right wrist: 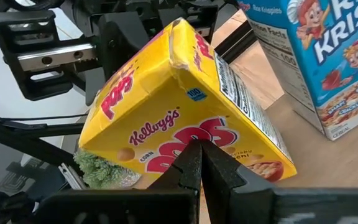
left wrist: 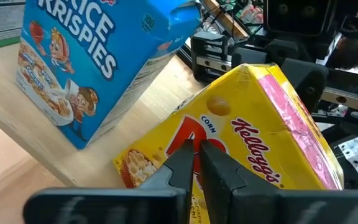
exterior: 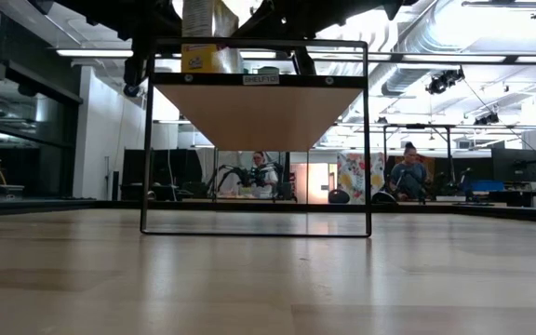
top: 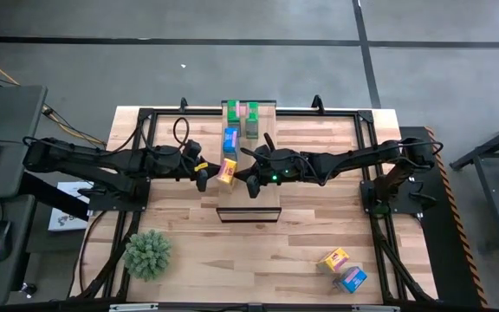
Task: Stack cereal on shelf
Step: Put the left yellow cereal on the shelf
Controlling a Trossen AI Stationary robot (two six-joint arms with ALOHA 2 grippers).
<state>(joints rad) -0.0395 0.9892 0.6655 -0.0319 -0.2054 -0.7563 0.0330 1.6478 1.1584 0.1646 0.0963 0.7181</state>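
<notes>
Corn Pops box (left wrist: 253, 130): yellow w/ red lettering, pink-red side panel. Rice Krispies box (left wrist: 73, 56): blue w/ white letters. 2 green boxes (top: 242, 114) at back of pale wood shelf (top: 262, 186), dark edge. Yellow (top: 333, 258) & blue (top: 351, 278) boxes on light slatted table (top: 258, 251). Spiky green plant ball (top: 148, 253).

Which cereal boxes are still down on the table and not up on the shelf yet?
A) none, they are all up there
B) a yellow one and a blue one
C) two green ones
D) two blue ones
B: in the high view a yellow box and a blue box lie on the tabletop near its front right corner, away from the shelf.
</notes>
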